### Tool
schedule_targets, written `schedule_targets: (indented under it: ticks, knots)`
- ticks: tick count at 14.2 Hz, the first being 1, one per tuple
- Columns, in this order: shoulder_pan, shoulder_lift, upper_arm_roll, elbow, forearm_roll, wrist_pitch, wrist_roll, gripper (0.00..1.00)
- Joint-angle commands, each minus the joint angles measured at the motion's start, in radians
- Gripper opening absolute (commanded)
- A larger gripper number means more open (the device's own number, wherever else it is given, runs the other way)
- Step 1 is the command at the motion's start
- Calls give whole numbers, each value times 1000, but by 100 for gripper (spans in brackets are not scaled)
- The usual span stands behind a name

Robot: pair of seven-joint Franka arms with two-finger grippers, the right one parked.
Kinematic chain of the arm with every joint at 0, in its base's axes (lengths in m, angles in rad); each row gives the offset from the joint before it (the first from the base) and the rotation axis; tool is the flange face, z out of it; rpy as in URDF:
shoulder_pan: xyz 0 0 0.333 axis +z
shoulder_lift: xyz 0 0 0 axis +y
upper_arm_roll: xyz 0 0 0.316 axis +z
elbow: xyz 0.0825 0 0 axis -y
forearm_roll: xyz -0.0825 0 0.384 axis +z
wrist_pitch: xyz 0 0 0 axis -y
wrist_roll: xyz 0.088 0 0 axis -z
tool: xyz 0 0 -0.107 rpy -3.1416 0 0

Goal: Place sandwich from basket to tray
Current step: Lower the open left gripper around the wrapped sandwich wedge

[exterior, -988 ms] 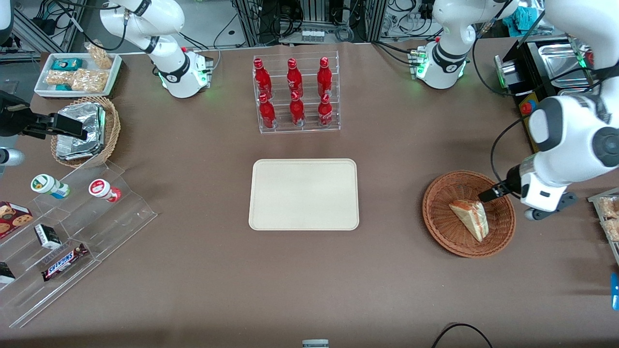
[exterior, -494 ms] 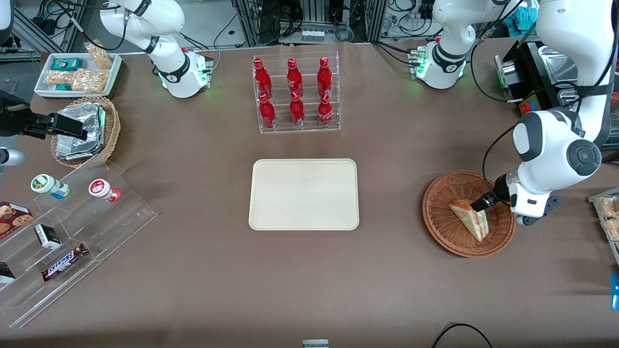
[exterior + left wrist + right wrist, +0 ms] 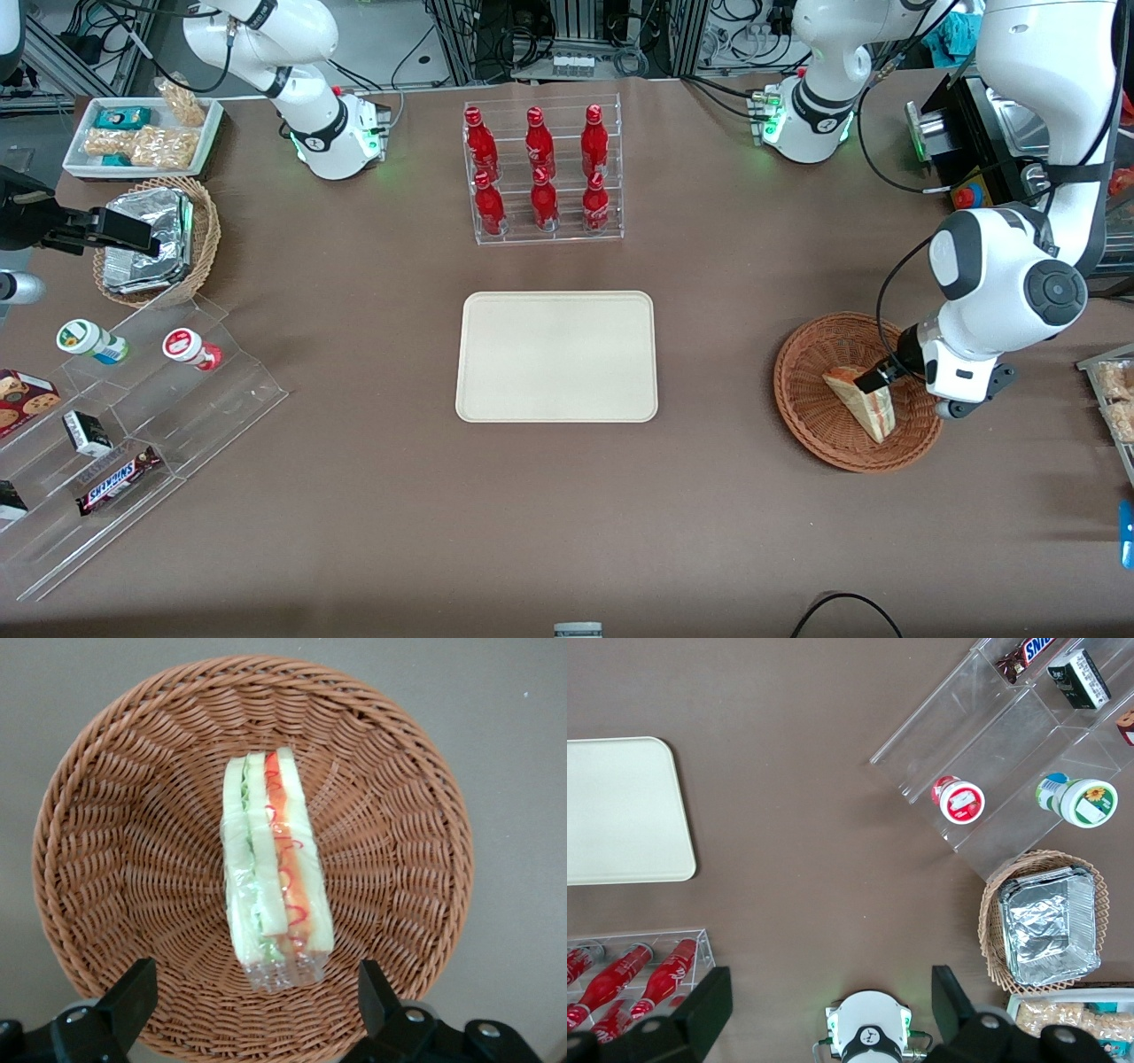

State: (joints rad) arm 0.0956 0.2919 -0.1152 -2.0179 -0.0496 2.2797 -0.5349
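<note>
Left wrist view shows the hand (image 3: 252, 1005) spread wide with nothing in it, one finger (image 3: 133, 992) on each side of the sandwich's blunt end; the sandwich (image 3: 270, 868) lies on edge in the middle of the basket (image 3: 97, 859), layers of white bread, green and orange-red showing through a clear wrap; it looks light, soft and easily crushed, the wrap probably slick, so a gentle pinch across the two bread faces near the thick end seems best; front view puts the basket near the working arm's end of the desk (image 3: 709, 496), the tray (image 3: 556, 356) well apart at the desk's centre, bare.
</note>
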Motion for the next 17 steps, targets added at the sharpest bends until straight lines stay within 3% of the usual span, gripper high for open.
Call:
schedule_targets:
  ticks: [1,17]
  knots:
    - [-10,16,0,18,-7,14,-16,100]
    - [-28,118,8,24,-7,110,-79,100]
